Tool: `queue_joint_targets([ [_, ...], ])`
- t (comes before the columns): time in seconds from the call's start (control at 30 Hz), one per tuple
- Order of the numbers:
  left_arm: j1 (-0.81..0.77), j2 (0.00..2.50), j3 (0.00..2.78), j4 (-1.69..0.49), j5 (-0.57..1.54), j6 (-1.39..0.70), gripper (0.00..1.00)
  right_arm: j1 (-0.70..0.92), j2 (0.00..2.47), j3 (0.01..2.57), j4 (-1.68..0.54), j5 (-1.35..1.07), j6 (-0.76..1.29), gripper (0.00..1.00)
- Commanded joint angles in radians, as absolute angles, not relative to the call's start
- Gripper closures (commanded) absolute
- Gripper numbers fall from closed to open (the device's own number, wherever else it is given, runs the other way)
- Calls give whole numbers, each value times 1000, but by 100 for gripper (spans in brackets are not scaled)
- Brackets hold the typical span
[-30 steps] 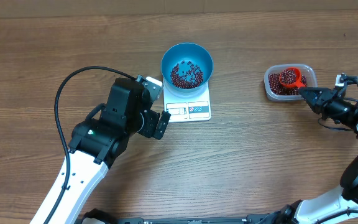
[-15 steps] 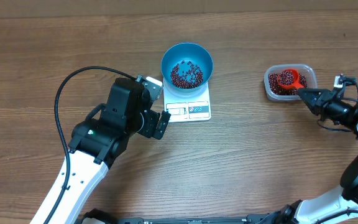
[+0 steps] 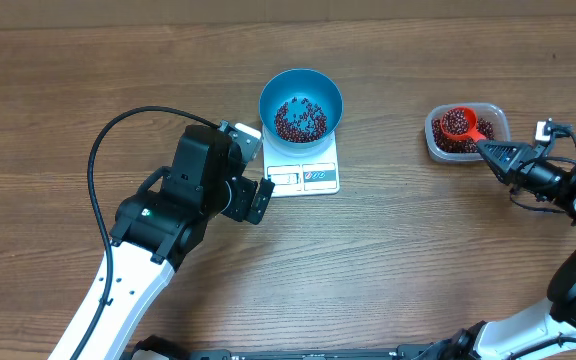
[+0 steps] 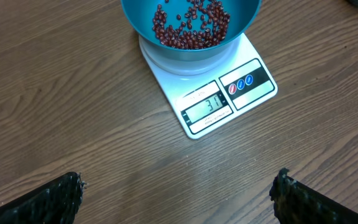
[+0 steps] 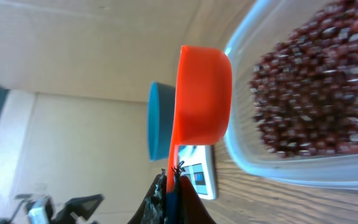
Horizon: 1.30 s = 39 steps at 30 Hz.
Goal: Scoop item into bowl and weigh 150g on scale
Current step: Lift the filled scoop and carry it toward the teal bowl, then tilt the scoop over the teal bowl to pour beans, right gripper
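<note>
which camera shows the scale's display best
The left wrist view: the scale sits close below, its display reading 31. Overhead shows it too small to read; the right wrist view catches only a corner of the scale past the orange scoop.

Brown wood-grain table [image 3: 418, 250] (evenly lit); pale beige wall [image 5: 73, 143] beyond.

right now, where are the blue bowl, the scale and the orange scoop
blue bowl [image 3: 301, 85], overhead view, bare inner wall
scale [image 4: 207, 106], left wrist view, its display
orange scoop [image 5: 204, 102], right wrist view, cup's outer side
</note>
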<state>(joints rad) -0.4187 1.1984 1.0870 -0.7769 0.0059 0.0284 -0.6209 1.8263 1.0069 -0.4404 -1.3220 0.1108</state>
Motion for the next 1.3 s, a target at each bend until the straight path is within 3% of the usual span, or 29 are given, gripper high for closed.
queue_joint_targets([
  [0.0,-421,1204,1083,-774,-5,19,0,-602,1835,1001,-440,-1416,137,96],
  [0.43,-421,1204,1083,-774,-5,19,0,-359,1835,1003,-320,-1415,317,96],
  [0.93,-421,1204,1083,-774,-5,19,0,-47,1835,1003,340,-1302,868,96],
  [1.1,-421,1204,1083,-774,-5,19,0,11,1835,1003,417,-1202,852,96],
  [1.27,-421,1204,1083,-774,-4,19,1,45,1835,1003,416,-1070,671,96],
])
